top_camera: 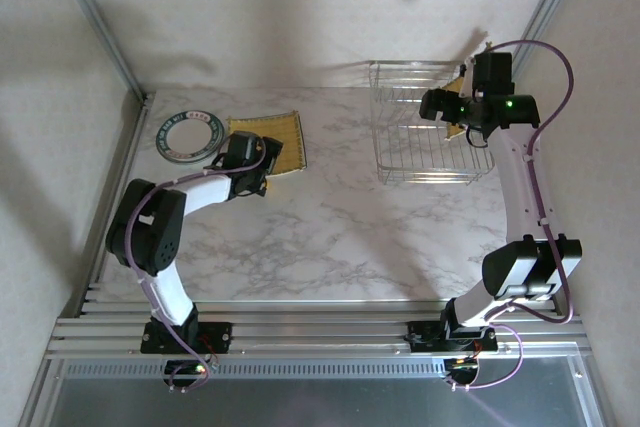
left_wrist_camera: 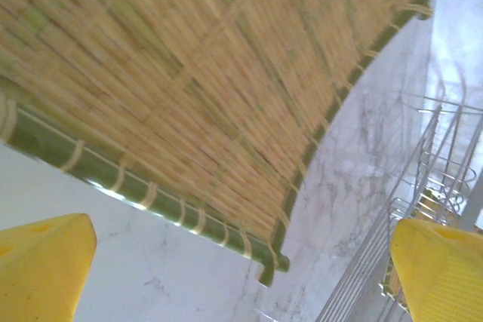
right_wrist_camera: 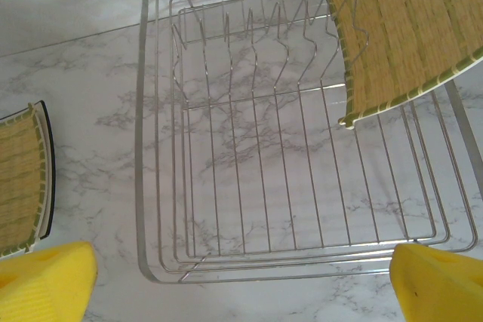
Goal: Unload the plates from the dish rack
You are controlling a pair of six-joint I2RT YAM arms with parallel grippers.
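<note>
Dish rack (top_camera: 428, 152): one woven plate (right_wrist_camera: 407, 28); table (top_camera: 350, 232): one twin (top_camera: 282, 132), one round plate (top_camera: 188, 136); left gripper (left_wrist_camera: 241, 269), right gripper (right_wrist_camera: 241, 280) gape empty.

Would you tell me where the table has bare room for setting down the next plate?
Free: the marble table between the square woven plate and the dish rack, and its near middle. Crowded: the far-left corner, where the round plate lies beside the woven one.
</note>
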